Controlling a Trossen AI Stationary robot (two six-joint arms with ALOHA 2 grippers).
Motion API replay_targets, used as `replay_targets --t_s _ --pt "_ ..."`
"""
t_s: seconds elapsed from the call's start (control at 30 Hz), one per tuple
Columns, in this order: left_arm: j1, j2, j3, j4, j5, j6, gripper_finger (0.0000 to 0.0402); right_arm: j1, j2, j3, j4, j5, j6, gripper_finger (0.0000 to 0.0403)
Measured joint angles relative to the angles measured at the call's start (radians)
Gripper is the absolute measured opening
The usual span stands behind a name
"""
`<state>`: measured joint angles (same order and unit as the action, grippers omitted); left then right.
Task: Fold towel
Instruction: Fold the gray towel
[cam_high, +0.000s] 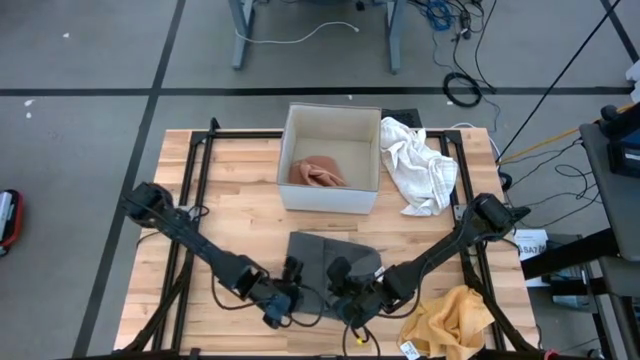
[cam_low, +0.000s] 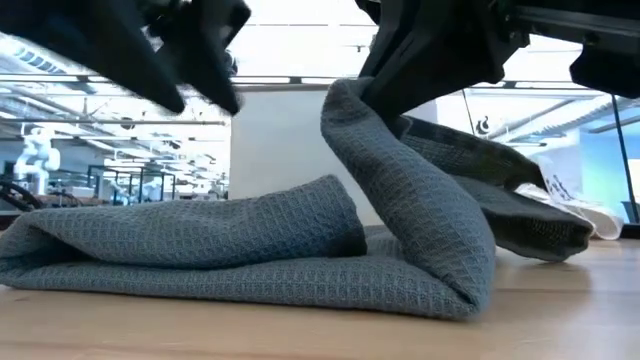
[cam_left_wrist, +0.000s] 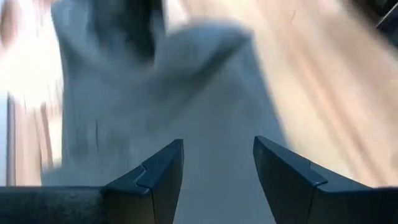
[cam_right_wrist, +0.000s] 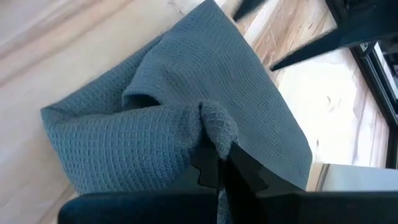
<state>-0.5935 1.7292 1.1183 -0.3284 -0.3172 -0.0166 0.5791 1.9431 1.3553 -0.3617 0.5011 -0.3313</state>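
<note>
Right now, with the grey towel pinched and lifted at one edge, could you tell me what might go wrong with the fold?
1. The right claw pinches only a small bunch of the grey towel, so the cloth may slip out mid-fold.
2. The left claw hangs open over the towel without gripping it, so the lifted edge may land skewed.

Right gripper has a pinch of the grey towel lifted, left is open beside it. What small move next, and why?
Probably carry the right gripper across and lower its pinched edge onto the flat part of the grey towel. It is shut on a raised fold that arches above the flat layers, so the fold is unfinished. The left gripper is open, holding nothing.
</note>
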Motion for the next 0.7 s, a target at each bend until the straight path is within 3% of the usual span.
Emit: replay_targets --t_s 0.1,0.23,0.4,0.7 --pt "-0.011 0.006 -0.002 -0.123 -0.023 -0.099 0.0202 -0.003 0.002 0.000 0.001 -0.001 -0.017 0.0000" --pt "-0.010 0.045 -0.018 -0.149 -0.043 -0.135 0.0202 -0.010 0.002 0.000 0.038 -0.003 -0.060 0.0000" --pt "0.023 0.086 -0.019 -0.091 -0.058 -0.106 0.0202 -0.031 0.002 0.000 0.130 -0.054 -0.109 0.0000" --pt "0.062 0.155 -0.020 0.015 0.039 -0.046 0.0202 -0.060 0.003 0.001 0.191 -0.077 -0.157 0.0000"
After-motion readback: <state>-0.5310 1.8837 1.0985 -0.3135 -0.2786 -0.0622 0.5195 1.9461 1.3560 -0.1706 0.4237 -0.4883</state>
